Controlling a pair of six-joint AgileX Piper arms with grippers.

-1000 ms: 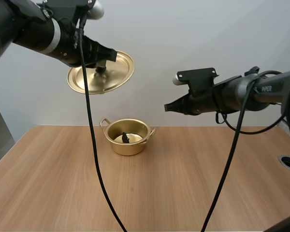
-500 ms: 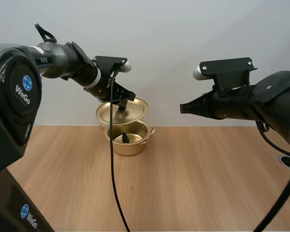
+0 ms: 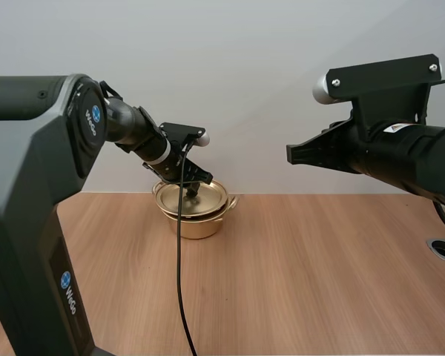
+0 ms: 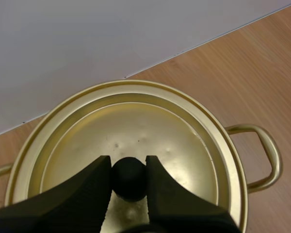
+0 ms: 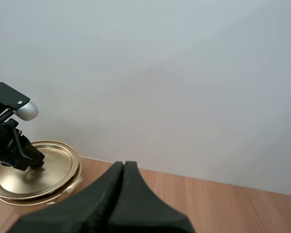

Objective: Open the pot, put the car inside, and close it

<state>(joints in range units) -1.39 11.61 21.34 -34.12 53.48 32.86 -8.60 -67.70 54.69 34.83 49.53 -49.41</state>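
High view: the gold pot (image 3: 196, 225) stands on the wooden table (image 3: 297, 274), at about 11 o'clock from the table's middle, near the far edge. The gold lid (image 3: 202, 199) lies over the pot's mouth, slightly tilted; I cannot tell whether it is fully seated. The left gripper (image 3: 194, 190) is down at the lid's centre. The right gripper (image 3: 291, 154) hangs in the air at roughly 2 o'clock from the pot, well apart from it.

Left wrist view: the left gripper's claw is narrow, its tips pinching the lid's black knob (image 4: 129, 177). One pot handle (image 4: 269, 155) juts out at 3 o'clock from the knob.

Right wrist view: the right gripper's fingers (image 5: 117, 194) lie pressed together as one dark wedge, holding nothing, with the lid at about 9 o'clock from their tip.
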